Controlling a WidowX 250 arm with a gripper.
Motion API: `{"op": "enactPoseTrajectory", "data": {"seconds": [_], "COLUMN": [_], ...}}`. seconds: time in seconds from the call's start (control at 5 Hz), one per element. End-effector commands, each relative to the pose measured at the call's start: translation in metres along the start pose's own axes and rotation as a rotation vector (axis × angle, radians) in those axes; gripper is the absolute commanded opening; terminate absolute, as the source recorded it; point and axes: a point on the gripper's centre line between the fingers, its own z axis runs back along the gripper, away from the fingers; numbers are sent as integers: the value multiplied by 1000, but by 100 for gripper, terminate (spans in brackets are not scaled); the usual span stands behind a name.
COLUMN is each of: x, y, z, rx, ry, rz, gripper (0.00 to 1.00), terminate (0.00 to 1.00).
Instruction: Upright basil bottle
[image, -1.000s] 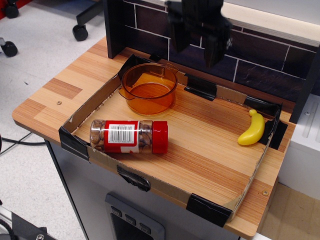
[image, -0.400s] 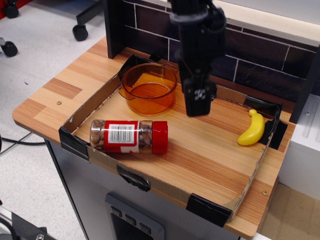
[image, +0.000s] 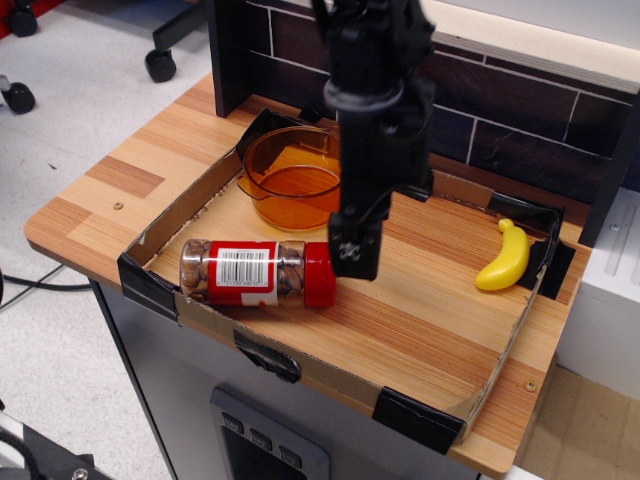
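Nearest the camera: low cardboard tray wall, corners bound with black tape, standing on a light wooden tabletop.

Inside the tray, front-left: basil bottle, a clear plastic cylindrical spice jar with red screw cap, red-and-white barcode label and brownish contents. It lies on its side, roughly parallel to the front wall, cap pointing right, base pointing left. Not upright.

Just right of the cap: black robot gripper, reaching down from an arm that enters at the top of the view. The tip hangs beside or slightly over the cap end; contact cannot be judged from this angle. The fingers read as one dark mass, so whether they are spread or pressed together cannot be told.

Behind the jar, back-left of tray: orange transparent measuring cup, upright, partly hidden by the arm.

Far right of tray: yellow banana, well apart from the jar.

Beyond: dark brick-pattern back panel.
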Motion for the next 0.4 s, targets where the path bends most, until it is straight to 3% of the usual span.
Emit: {"op": "enactPoseTrajectory", "data": {"seconds": [0.0,0.2], "x": [-18,-21], "y": [11,11], "z": [8,0], "rx": [109,105], "ry": [22,44], "rz": [28,60], "gripper": [100,100], "terminate": [0,0]}}
